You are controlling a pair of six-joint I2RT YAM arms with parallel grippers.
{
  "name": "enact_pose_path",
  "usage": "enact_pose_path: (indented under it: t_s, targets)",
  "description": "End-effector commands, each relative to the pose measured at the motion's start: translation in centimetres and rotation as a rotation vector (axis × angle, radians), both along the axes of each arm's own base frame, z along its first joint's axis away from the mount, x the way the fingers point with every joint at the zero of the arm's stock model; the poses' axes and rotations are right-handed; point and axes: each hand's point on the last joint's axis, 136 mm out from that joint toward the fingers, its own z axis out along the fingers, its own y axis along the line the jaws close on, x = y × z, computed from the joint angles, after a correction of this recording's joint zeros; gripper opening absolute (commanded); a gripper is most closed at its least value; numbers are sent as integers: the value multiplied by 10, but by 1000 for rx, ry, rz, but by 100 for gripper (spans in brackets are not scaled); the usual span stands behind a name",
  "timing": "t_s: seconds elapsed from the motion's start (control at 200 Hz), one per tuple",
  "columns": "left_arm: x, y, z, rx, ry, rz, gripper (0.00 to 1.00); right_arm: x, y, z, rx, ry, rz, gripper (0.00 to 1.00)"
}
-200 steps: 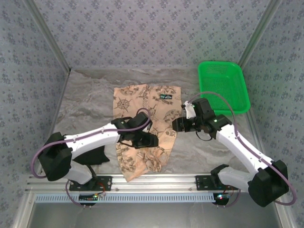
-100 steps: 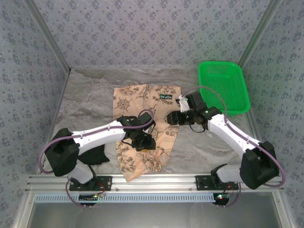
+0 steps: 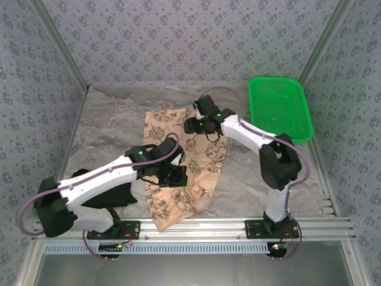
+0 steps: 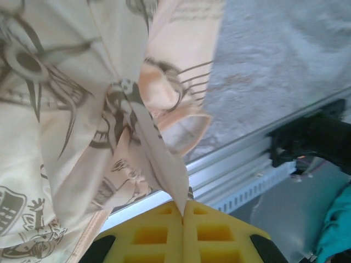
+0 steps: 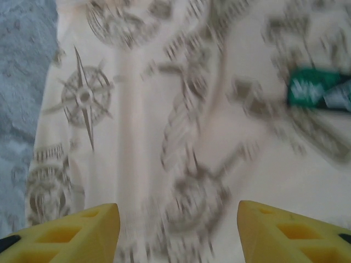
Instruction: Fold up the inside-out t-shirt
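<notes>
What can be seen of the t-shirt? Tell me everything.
The t-shirt is thin peach-tan cloth printed with dark compass drawings, with a small green label. It lies rumpled and lengthwise on the grey table. The left gripper is shut on a pinched ridge of it near its middle; the right gripper is open above its far end.

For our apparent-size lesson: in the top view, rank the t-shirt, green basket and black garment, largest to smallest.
1. t-shirt
2. green basket
3. black garment, partly hidden by the left arm
</notes>
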Motion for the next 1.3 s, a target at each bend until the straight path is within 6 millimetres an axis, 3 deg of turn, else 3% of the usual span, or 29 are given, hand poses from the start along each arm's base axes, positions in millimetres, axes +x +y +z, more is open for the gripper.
enact_pose_path:
  t_s: [0.0, 0.105, 0.24, 0.455, 0.725, 0.865, 0.955, 1.039, 1.149, 1.294]
  targets:
    - [-9, 18, 0, 31, 0, 4, 0, 23, 2, -21, -111, 11, -90, 61]
    - [-14, 21, -4, 33, 22, 15, 0, 48, 10, -35, -174, 5, -116, 62]
    - [-15, 23, -2, 17, 18, 20, 0, 65, 8, -55, -256, 33, -143, 61]
    - [-18, 22, 1, -10, 11, 3, 0, 87, 1, -62, -260, 21, -164, 59]
    - [-17, 21, 9, -33, -20, -31, 0, 105, 25, -75, -143, 45, -140, 46]
    - [-13, 27, 12, -24, -50, -24, 0, 116, 25, -88, -153, 58, -161, 36]
    - [-14, 29, 15, -29, -65, -43, 0, 121, 21, -90, -176, 37, -182, 21]
    - [-6, 38, 22, 0, -119, -53, 0, 125, 17, -76, -192, -3, -199, 6]
    - [10, 65, 36, 101, -240, -19, 0, 129, 10, -42, -206, -69, -214, 3]
    - [17, 81, 67, 95, -399, -44, 0, 132, -8, 15, -202, -149, -249, 3]
